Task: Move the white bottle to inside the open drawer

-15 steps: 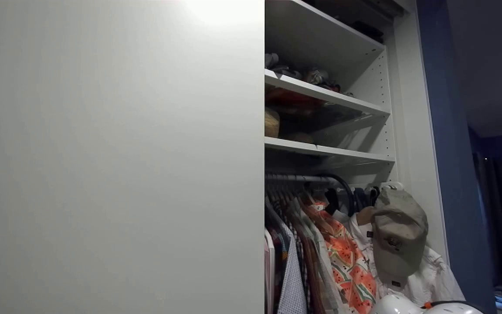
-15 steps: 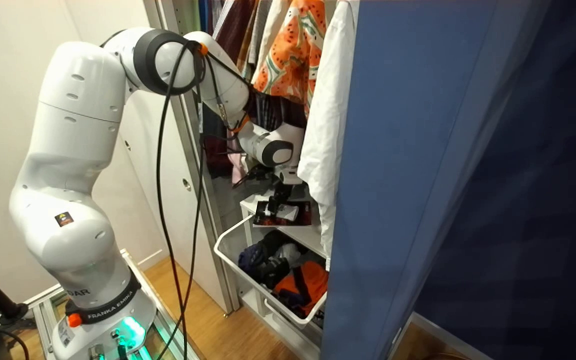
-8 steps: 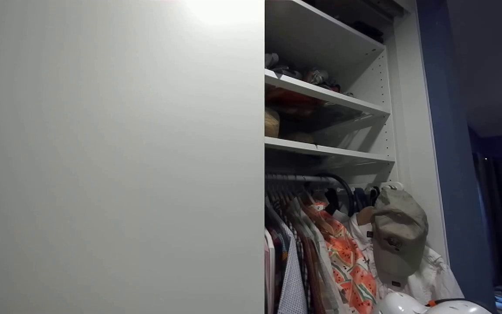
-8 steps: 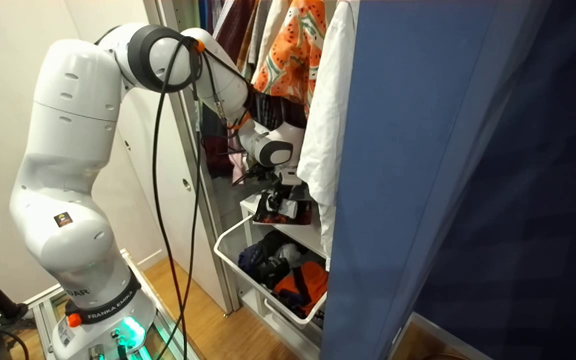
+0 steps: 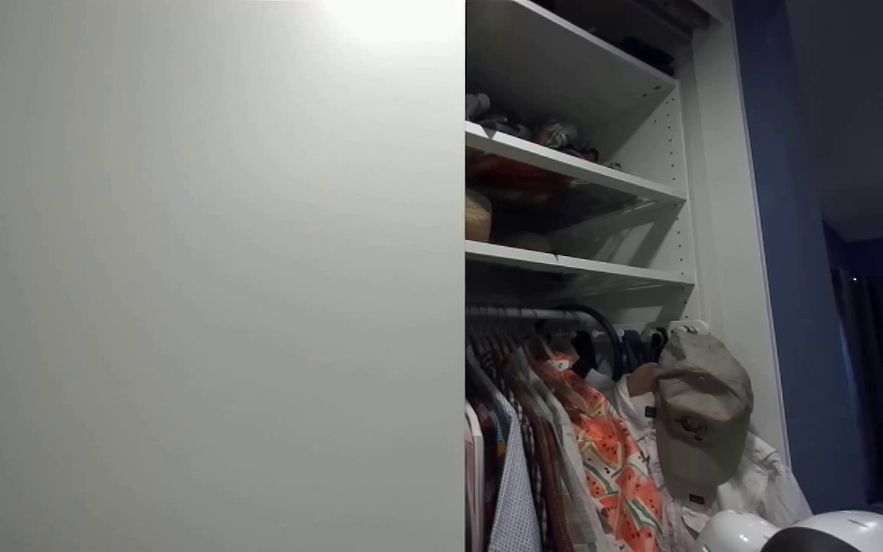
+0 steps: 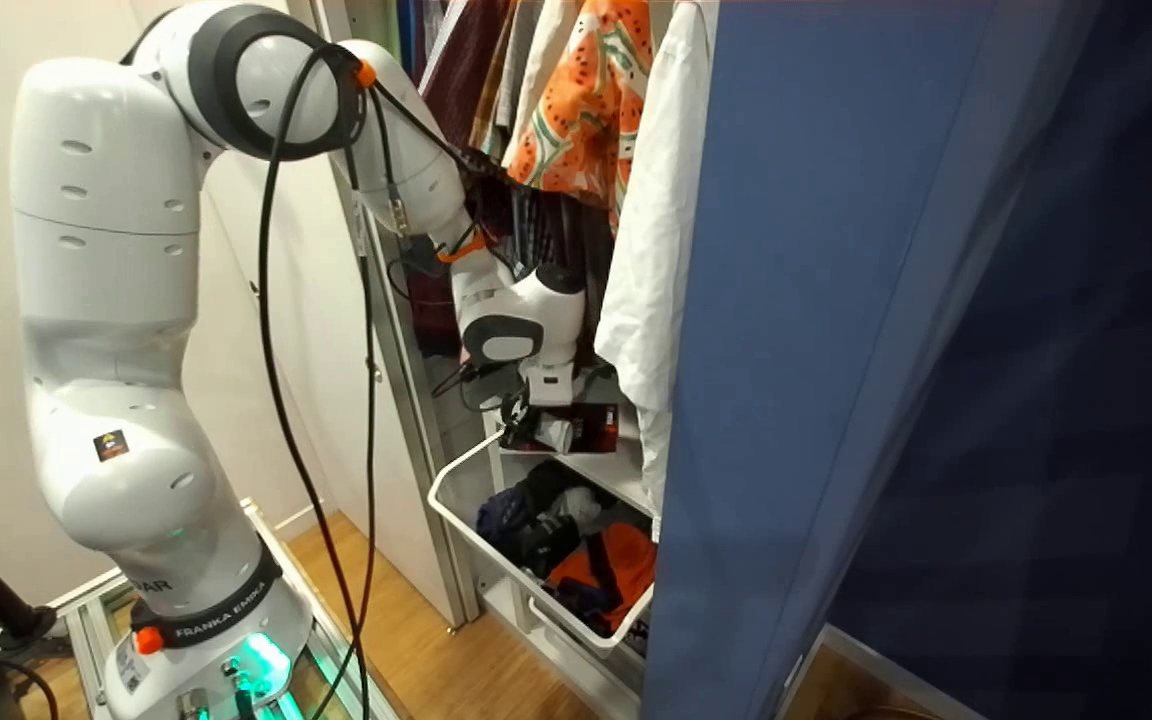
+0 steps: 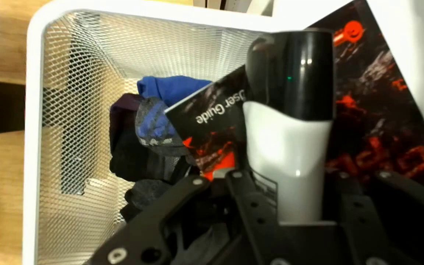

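Bottle (image 7: 289, 136) in grip, white with a glossy black cap (image 7: 294, 88), on the way to the open mesh drawer (image 7: 33, 147).
Just swung nearer the drawer with a turn of the wrist (image 6: 551, 312), so probably past the grasp and into the carry, with lowering and release to come. Held snugly between the narrowed fingers (image 7: 258, 213) of the gripper (image 7: 291, 176), in front of the User Guide booklet (image 7: 374, 106) (with a corner overlapping the drawer in the wrist view), and not yet inside. Against half a second ago, in an exterior view: turned to another angle, lower in view, and below a Panda arm (image 6: 106, 270) pulled back at the elbow.
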